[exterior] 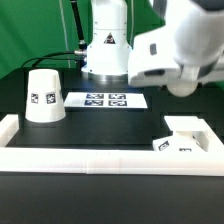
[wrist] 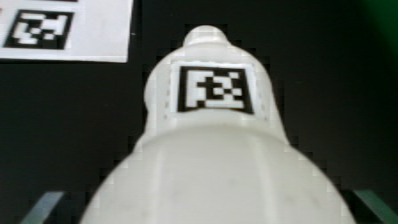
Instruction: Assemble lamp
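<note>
The hand hangs blurred over the exterior view's right side of the black tabletop, above the flat square base, which lies close against a low white rail. Seen from the wrist, the bulb fills the view, its tag facing the camera and its rounded tip pointing towards the marker board. A dark finger lies against its wide flank, so the hand looks clamped on the bulb. The shade stands mouth down at the exterior view's left, well apart from the base, just beside the marker board
</note>
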### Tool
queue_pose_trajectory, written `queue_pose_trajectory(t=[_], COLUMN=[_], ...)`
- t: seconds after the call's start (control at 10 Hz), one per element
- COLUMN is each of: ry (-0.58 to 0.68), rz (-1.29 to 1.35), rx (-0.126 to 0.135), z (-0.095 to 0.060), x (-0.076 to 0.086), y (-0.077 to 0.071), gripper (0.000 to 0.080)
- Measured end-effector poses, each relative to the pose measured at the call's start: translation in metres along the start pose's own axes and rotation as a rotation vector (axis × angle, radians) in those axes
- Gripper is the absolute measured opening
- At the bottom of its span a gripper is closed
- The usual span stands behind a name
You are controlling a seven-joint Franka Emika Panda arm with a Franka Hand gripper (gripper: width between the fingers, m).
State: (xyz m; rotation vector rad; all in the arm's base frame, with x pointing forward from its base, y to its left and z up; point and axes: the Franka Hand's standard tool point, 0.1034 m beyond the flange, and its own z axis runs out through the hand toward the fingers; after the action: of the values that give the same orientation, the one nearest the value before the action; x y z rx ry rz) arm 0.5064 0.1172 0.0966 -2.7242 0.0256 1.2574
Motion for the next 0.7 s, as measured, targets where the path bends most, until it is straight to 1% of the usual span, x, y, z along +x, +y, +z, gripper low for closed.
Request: queue_pose_trajectory(t=[0.1,0.2,0.3,0.5,0.6,0.7], ry=[0.026,0.076,0.106,0.275,0.334,0.413], rz=[-0.004,-0.006,-0.005,-0.004,-0.046,-0.055], rx=[-0.003,0.000,0.002,0.010,0.006,0.007], z=[-0.014,-0.012,-0.012,-0.021,-0.021,-0.034], x=[-0.004,0.005,0.009,0.018,0.023,0.027], y=[-0.003,-0.004,-0.005,-0.006,0.001,0.003], gripper=[0.0576,0.0576,0.0576,0.0576,0.0576,0.0576])
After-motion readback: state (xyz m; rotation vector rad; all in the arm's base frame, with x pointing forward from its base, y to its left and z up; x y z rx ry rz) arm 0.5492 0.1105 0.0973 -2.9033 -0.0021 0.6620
